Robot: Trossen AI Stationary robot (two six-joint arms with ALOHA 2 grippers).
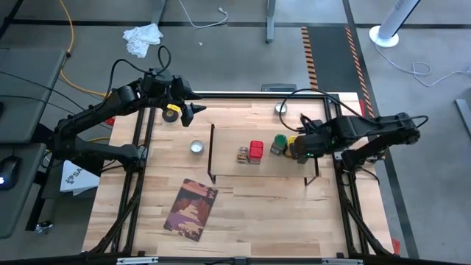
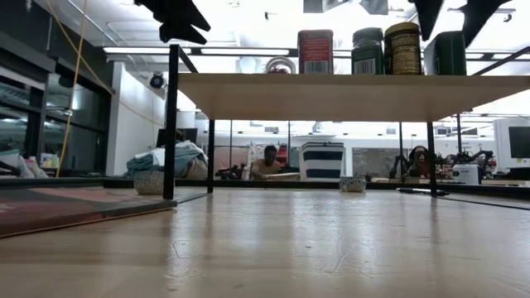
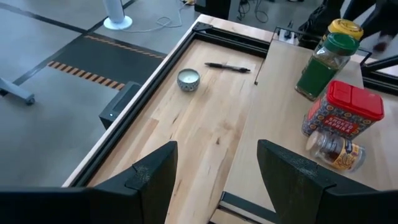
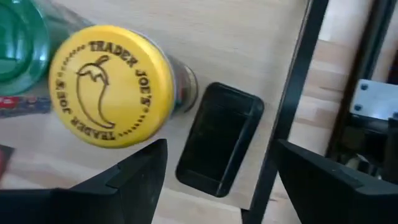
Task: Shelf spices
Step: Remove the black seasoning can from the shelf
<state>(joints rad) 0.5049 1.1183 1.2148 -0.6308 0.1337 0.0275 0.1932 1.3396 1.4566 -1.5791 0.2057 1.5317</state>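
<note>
Shelf: a long pale wood board on thin black wire legs, standing right of centre on the wooden tabletop; its long axis runs left to right in the high view, from the black leg near the table's middle to the legs by the right arm.
Row on the shelf: five containers lined up along that long axis, toward the shelf's right half.
Clear glass jar: leftmost in the row, lying on its side against the red box, its cap end toward the shelf's edge; brownish contents show through the glass.
Red box: upright, red lid, patterned label, touching the glass jar.
Green-topped jar: upright, filled with green herb.
Yellow-topped jar: upright, just beside the green one; its lid bears a pepper drawing and lettering.
Dark grey tin: rectangular, upright at the right end of the row, just beside the yellow-topped jar.
Right gripper: above the tin, fingers spread to either side of it and not touching it; released.
Left gripper: held high over the table's far left part, well apart from the shelf; fingers spread, nothing between them.
Elsewhere on the tabletop: a small round tin left of the shelf, a black and yellow tape roll under the left arm, a brown-and-maroon book near the front.
</note>
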